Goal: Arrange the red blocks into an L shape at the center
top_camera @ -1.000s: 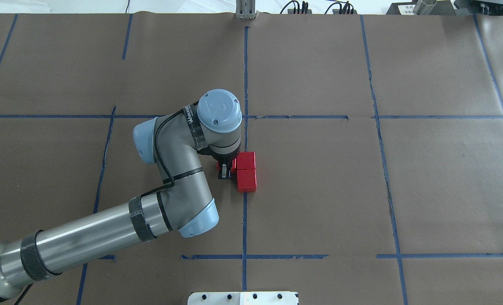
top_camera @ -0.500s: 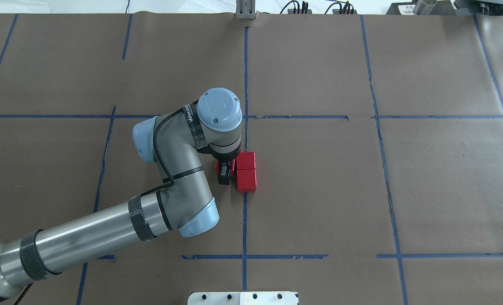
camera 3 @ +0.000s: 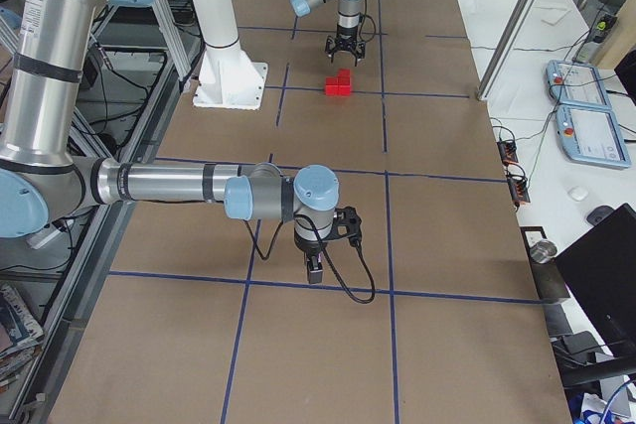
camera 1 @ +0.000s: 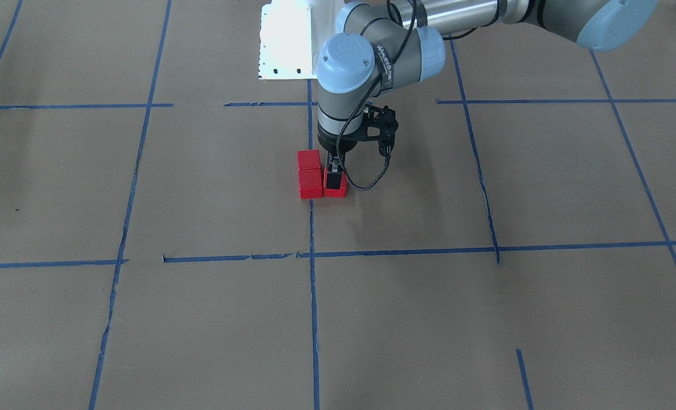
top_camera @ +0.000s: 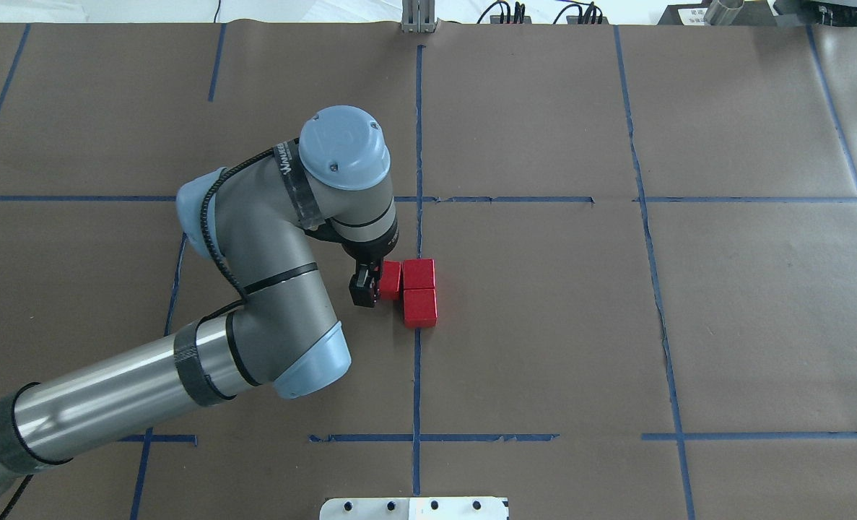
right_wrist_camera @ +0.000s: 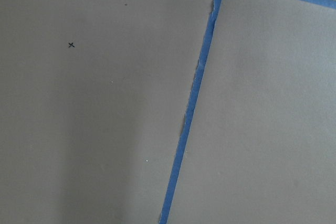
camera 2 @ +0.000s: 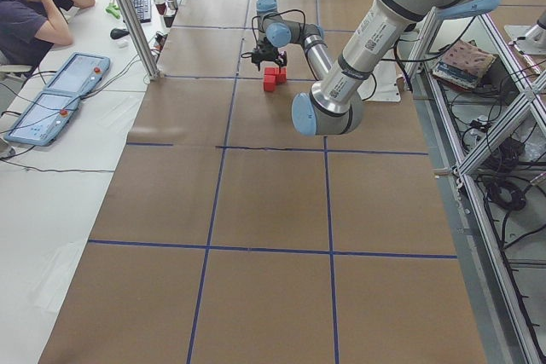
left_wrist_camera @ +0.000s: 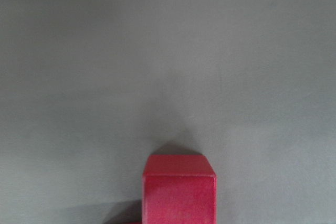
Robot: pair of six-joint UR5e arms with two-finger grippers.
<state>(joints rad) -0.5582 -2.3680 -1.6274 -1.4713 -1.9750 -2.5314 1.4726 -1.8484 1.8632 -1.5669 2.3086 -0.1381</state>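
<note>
Just changed: left two-finger gripper (camera 1: 334, 176) up from the third small bright red matte cube (top_camera: 390, 280) and off a little toward the bench's left edge, wrist and elbow higher than half a second ago. Cube left behind on the paper, now plainly seen from overhead, before mostly hidden under the fingers.

Meaning for the task: probably finished, or nearly. Beside it, two more red matte cubes (top_camera: 419, 292) in a short row along the long blue tape line (top_camera: 417, 375), touching each other. Third one set against the left-edge side of the cube farther from the robot. So an L formed, on that blue tape (top_camera: 529, 318) line at the middle of the bench, well apart from all four edges.

Pose: forearm in from the robot-side left corner, elbow bent, wrist straight down, fingers just over and beside the third cube. Pincer seemingly parted and holding nothing, though only one dark finger clear to see, so said with some doubt.

Right gripper (camera 3: 315, 271) low over bare paper toward the bench's right edge, fingers down. Whether wide or narrow, cannot tell.
</note>
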